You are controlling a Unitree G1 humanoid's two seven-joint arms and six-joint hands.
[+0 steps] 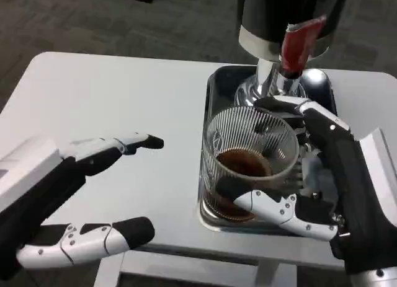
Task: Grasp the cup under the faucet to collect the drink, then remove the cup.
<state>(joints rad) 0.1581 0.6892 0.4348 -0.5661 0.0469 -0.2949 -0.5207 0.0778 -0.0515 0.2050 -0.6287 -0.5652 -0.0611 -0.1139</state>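
The right hand (310, 175) has the cup (248, 166) in its grasp: one finger runs across the near side of the ribbed clear glass low down, and others reach round the far side by the rim, so the cup sits wrapped between them. The cup is held up above the metal drip tray (214, 88) at the far right of the white table (105, 101), directly below the dispenser's shiny spout (271, 76), with the red tap handle (298, 42) just above. There is already dark drink in the bottom of the cup, a shallow pool well short of the rim, and I can't make out whether any stream is running into it right now. The left hand (93, 194) hangs well apart over the bare tabletop, fingers spread and holding nothing, with nothing near it to take hold of. So by my reckoning the grasp is made and the collecting is at least partly done; what remains is to finish filling, if more is wanted, and then draw the cup out from under the spout and away from the tray. That will want a level carry, since liquid in an open glass will slop if it tips.
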